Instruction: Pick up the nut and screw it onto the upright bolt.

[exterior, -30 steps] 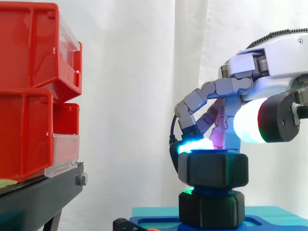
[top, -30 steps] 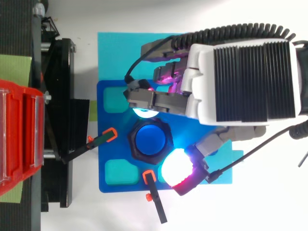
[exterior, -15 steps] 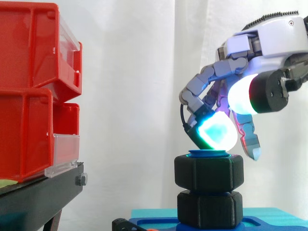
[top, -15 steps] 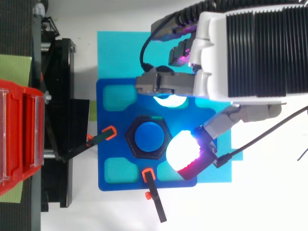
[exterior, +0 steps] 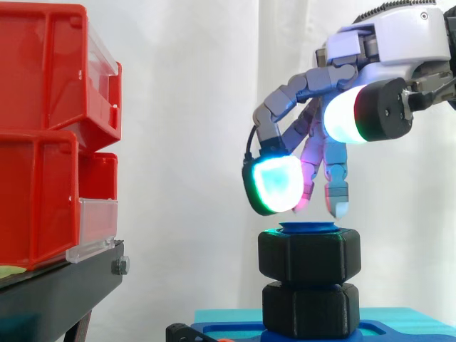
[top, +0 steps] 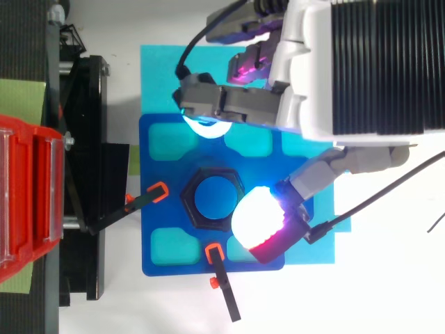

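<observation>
Looking from the side, found the nut (exterior: 308,255) already seated on the upright bolt (exterior: 308,227), with the blue tip just above it and a second black hexagon (exterior: 310,310) directly below. Saw the hand (exterior: 385,35) hovering above, released and grasping nothing. Judged the nut stiff, rather light, probably plastic, and best taken by opposite flats. Could not see the thread. From the top, saw the nut (top: 186,198) ringing the bolt (top: 212,197) on the blue plate (top: 156,170). Could not make out some fingers, covered by the hand's own body.
</observation>
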Robot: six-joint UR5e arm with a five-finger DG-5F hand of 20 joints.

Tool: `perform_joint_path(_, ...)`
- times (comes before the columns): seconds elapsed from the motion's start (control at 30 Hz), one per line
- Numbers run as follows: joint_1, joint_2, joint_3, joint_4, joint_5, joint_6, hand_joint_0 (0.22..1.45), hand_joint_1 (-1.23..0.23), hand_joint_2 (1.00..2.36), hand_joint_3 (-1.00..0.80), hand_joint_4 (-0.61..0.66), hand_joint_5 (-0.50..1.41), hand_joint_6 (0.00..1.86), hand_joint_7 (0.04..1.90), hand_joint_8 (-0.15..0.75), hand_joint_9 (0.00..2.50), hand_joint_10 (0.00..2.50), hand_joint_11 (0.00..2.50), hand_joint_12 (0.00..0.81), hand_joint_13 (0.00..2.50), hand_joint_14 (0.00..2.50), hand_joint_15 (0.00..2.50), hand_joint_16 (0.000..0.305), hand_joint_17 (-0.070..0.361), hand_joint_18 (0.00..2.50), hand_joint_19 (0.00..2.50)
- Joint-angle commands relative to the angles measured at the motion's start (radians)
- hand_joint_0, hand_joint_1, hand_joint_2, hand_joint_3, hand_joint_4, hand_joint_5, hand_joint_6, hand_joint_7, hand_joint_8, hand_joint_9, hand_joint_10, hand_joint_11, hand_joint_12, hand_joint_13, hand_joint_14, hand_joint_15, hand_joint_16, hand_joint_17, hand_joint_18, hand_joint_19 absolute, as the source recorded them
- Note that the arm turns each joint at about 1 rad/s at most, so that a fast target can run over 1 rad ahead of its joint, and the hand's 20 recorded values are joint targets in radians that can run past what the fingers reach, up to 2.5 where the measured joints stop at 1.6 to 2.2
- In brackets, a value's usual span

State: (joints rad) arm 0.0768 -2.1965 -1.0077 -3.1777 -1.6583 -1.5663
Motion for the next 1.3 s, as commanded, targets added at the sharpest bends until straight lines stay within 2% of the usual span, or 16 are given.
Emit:
perform_joint_path(0.0, 0.006, 0.0, -0.006, 0.024, 0.0, 0.002, 0.5, -0.28, 1.0, -0.5, 0.25, -0.06, 0.5, 0.97, 0.281, 1.28, 0.0, 0.0, 0.179, 1.06, 0.0, 0.0, 0.017, 0.039, 0.7, 0.05)
perform_joint_path(0.07, 0.011, 0.0, -0.012, 0.033, 0.0, 0.002, 0.5, -0.28, 1.0, -0.5, 0.23, -0.07, 0.5, 0.87, 0.272, 1.24, 0.0, 0.0, 0.179, 1.02, 0.0, 0.0, 0.019, 0.042, 0.68, 0.05)
perform_joint_path(0.13, 0.018, 0.0, -0.022, 0.048, 0.003, 0.003, 0.5, -0.27, 1.0, -0.5, 0.21, -0.09, 0.5, 0.68, 0.248, 1.17, 0.0, 0.0, 0.166, 0.97, 0.0, 0.0, 0.021, 0.046, 0.65, 0.04)
perform_joint_path(0.27, 0.032, 0.0, -0.045, 0.079, 0.006, 0.012, 0.48, -0.26, 1.0, -0.5, 0.21, -0.09, 0.5, 0.56, 0.208, 0.99, 0.0, 0.0, 0.162, 0.81, 0.0, 0.0, 0.022, 0.05, 0.49, 0.0)
perform_joint_path(0.43, 0.049, 0.0, -0.069, 0.114, 0.015, 0.029, 0.47, -0.24, 1.0, -0.5, 0.25, -0.1, 0.5, 0.52, 0.184, 0.74, 0.0, 0.0, 0.188, 0.61, 0.0, 0.0, 0.024, 0.054, 0.23, 0.0)
perform_joint_path(0.63, 0.063, 0.0, -0.069, 0.124, 0.015, 0.049, 0.46, -0.23, 1.0, -0.5, 0.25, -0.09, 0.5, 0.55, 0.193, 0.63, 0.0, 0.0, 0.21, 0.53, 0.0, 0.0, 0.026, 0.058, 0.13, 0.0)
perform_joint_path(0.97, 0.07, 0.0, -0.071, 0.117, 0.031, 0.049, 0.47, -0.23, 1.0, -0.5, 0.24, -0.07, 0.5, 0.68, 0.192, 0.62, 0.0, 0.0, 0.22, 0.55, 0.0, 0.0, 0.025, 0.056, 0.12, 0.0)
perform_joint_path(1.13, 0.072, 0.0, -0.109, 0.139, 0.034, 0.049, 0.47, -0.24, 1.0, -0.5, 0.24, -0.06, 0.5, 0.77, 0.198, 0.63, 0.0, 0.0, 0.223, 0.57, 0.0, 0.0, 0.024, 0.054, 0.13, 0.0)
perform_joint_path(1.27, 0.074, 0.0, -0.117, 0.157, 0.037, 0.052, 0.48, -0.25, 1.0, -0.5, 0.25, -0.05, 0.5, 0.86, 0.205, 0.63, 0.0, 0.0, 0.225, 0.58, 0.0, 0.0, 0.024, 0.053, 0.15, 0.0)
